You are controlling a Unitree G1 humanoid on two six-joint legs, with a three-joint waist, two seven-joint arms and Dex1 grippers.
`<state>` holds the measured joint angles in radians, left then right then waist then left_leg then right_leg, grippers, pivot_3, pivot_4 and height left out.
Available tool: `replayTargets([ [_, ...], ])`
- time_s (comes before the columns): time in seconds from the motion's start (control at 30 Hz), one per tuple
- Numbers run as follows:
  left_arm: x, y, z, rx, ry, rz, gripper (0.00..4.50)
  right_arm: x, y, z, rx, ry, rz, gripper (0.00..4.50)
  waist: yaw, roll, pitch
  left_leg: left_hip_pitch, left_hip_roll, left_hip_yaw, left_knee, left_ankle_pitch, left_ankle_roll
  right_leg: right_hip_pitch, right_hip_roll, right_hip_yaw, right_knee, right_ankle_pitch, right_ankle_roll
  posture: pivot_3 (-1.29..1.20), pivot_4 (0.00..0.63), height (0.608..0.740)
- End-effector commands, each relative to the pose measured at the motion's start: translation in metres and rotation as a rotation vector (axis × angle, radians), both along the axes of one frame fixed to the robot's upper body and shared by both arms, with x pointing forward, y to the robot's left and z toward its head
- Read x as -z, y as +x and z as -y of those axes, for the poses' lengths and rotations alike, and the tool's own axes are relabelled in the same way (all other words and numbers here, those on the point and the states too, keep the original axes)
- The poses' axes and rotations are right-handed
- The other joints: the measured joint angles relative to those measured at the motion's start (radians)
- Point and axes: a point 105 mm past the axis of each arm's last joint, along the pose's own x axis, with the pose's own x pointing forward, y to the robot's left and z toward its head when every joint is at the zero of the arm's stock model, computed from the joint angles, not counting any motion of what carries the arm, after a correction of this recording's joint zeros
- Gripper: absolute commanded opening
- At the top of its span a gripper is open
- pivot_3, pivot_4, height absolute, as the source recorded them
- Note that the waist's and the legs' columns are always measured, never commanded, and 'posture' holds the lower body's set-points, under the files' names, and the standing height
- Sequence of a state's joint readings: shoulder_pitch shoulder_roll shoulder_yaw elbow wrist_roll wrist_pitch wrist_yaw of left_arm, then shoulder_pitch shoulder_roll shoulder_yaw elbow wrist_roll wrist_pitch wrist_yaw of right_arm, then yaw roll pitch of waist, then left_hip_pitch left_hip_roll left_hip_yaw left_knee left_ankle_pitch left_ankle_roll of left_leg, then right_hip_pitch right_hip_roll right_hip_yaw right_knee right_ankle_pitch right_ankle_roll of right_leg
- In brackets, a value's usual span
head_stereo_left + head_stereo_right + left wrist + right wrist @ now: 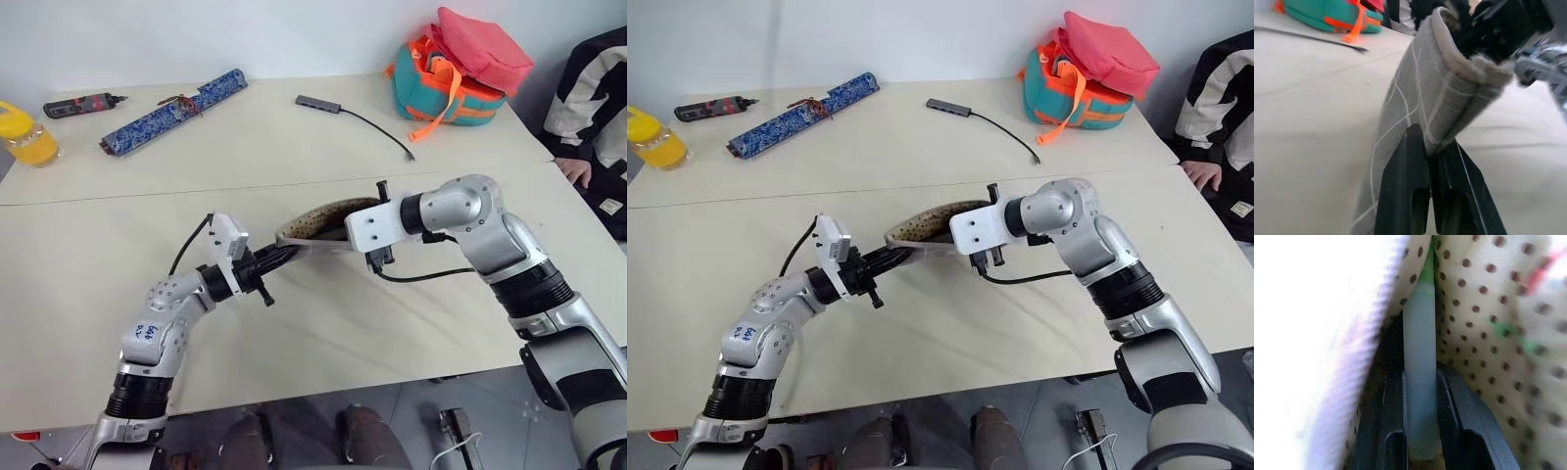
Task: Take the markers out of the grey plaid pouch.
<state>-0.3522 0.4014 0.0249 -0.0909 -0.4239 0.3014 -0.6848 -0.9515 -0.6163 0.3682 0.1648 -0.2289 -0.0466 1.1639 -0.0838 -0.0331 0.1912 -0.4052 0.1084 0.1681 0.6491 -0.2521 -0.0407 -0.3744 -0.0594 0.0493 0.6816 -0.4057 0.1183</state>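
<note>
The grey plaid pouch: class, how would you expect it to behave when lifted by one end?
Probably floppy: the grey plaid pouch bows between the left gripper and the right gripper. Likely light, since a pinch on its folded edge holds it up.

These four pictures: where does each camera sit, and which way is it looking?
Left eye, right eye: on the head, looking down over both arms at the table; the left gripper holds the pouch.
Left wrist: on the left arm, looking along its fingers shut on the pouch edge.
Right wrist: on the right arm, inside the pouch; the right gripper clamps a pale marker.
Shared: head and left wrist views both show the teal bag.
</note>
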Motion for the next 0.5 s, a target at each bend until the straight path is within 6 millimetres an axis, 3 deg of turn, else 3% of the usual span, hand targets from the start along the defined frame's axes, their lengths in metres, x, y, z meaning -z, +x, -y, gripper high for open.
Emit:
replayTargets([
  [0.03, -0.014, 0.014, -0.024, -0.145, 0.070, 0.139, 0.00, -0.029, 0.000, 0.001, -0.003, 0.083, 0.068, 0.43, -0.001, 0.000, 0.000, 0.000, 0.000, 0.000, 0.000, 0.000, 0.000, 0.000, 0.000, 0.000, 0.000, 0.000, 0.000, 0.00, 0.150, 0.740],
  [0.2, -0.025, 0.017, -0.034, -0.185, 0.115, 0.256, 0.00, -0.011, 0.013, 0.013, 0.089, 0.096, 0.033, 0.43, 0.000, 0.000, 0.000, 0.000, 0.000, 0.001, 0.000, 0.000, 0.000, 0.000, 0.000, 0.000, 0.000, 0.000, 0.000, 0.00, 0.150, 0.740],
  [0.33, -0.024, 0.014, -0.031, -0.176, 0.158, 0.309, 0.00, -0.025, 0.015, 0.001, 0.129, 0.287, -0.017, 0.43, -0.004, 0.000, 0.000, 0.000, 0.000, 0.002, 0.000, 0.000, 0.000, -0.002, 0.000, 0.001, 0.000, 0.000, 0.000, 0.00, 0.150, 0.740],
  [0.5, -0.015, 0.013, -0.019, -0.154, 0.166, 0.304, 0.00, -0.016, 0.000, -0.008, 0.044, 0.283, -0.090, 0.43, 0.002, 0.000, 0.000, 0.000, 0.000, 0.003, -0.001, 0.000, 0.000, -0.002, 0.000, 0.001, 0.000, 0.000, 0.000, 0.00, 0.150, 0.740],
])
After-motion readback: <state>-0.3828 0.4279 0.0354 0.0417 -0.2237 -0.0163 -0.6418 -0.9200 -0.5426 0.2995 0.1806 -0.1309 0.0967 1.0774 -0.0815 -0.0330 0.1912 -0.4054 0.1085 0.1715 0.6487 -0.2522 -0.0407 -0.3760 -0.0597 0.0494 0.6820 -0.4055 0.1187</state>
